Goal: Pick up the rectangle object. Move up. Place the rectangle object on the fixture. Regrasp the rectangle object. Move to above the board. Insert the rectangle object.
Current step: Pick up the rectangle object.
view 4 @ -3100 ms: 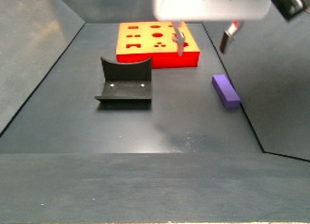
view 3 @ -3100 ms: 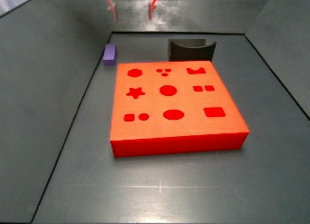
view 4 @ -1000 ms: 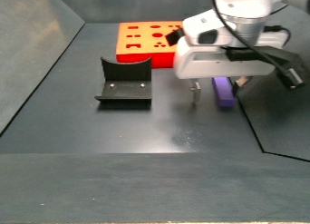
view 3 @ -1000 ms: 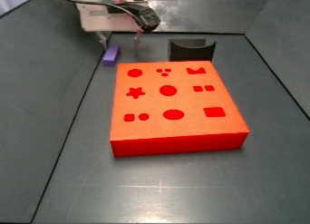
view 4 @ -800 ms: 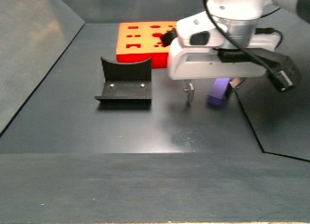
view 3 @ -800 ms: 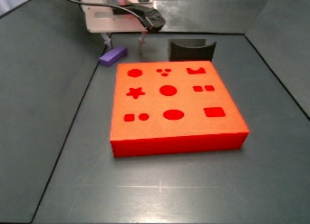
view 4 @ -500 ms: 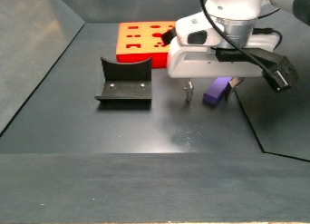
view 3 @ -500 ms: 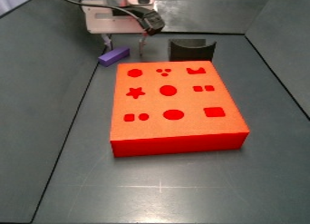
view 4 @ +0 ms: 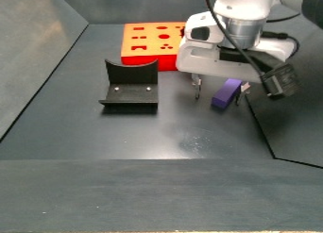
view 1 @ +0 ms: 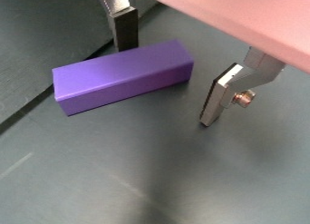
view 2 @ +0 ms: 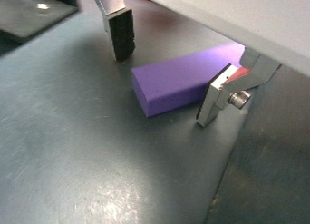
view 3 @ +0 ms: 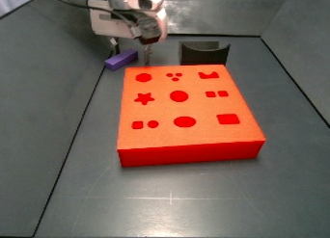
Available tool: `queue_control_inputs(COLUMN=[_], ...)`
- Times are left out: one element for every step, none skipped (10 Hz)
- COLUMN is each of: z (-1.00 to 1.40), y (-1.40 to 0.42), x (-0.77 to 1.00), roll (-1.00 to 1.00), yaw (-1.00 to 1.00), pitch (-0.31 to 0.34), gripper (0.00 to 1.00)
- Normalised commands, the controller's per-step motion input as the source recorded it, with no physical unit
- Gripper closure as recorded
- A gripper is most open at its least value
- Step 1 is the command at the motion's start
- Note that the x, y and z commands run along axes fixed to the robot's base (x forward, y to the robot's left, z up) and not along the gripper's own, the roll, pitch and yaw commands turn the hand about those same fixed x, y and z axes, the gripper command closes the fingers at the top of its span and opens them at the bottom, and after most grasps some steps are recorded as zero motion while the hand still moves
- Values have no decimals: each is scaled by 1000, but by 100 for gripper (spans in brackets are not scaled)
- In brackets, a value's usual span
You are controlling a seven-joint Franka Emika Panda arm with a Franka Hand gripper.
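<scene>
Both wrist views are showing the gripper (view 1: 169, 69) down at the floor with its jaws spread wide, the two silver fingers (view 2: 121, 33) standing well apart on either side of the rectangle object (view 1: 125, 75). The lilac block is lying flat on the dark floor (view 2: 85, 164), skewed across the gap between the fingers, and neither pad is clearly pressing on it. In a side view the gripper (view 4: 217, 89) is hanging low beside the rectangle object (view 4: 226, 93), which is sitting near the floor's edge, well apart from the fixture (view 4: 130, 84) and the board (view 4: 154, 41). In a side view the block (view 3: 120, 61) is lying just beside the red board (view 3: 187, 112), with the fixture (view 3: 204, 52) standing behind the board.
</scene>
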Motion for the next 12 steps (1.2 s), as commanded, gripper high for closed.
queue_control_inputs(z=[-277,-291,-63,0,0,-160,-220,-80,0,0,0,0], y=[-131,-109,0,0,0,34,0,0,0,0,0,0], x=[-131,-100,31,-17,89,26,-46,29,0,0,0,0], roll=[-21,-84,-66,0,0,56,77,0,11,0,0,0], yaw=[-814,-743,-14,0,0,-803,-994,-654,0,0,0,0], pitch=[-61,-116,-17,-43,0,11,31,60,0,0,0,0], gripper=[0,0,0,0,0,0,0,0,0,0,100,100])
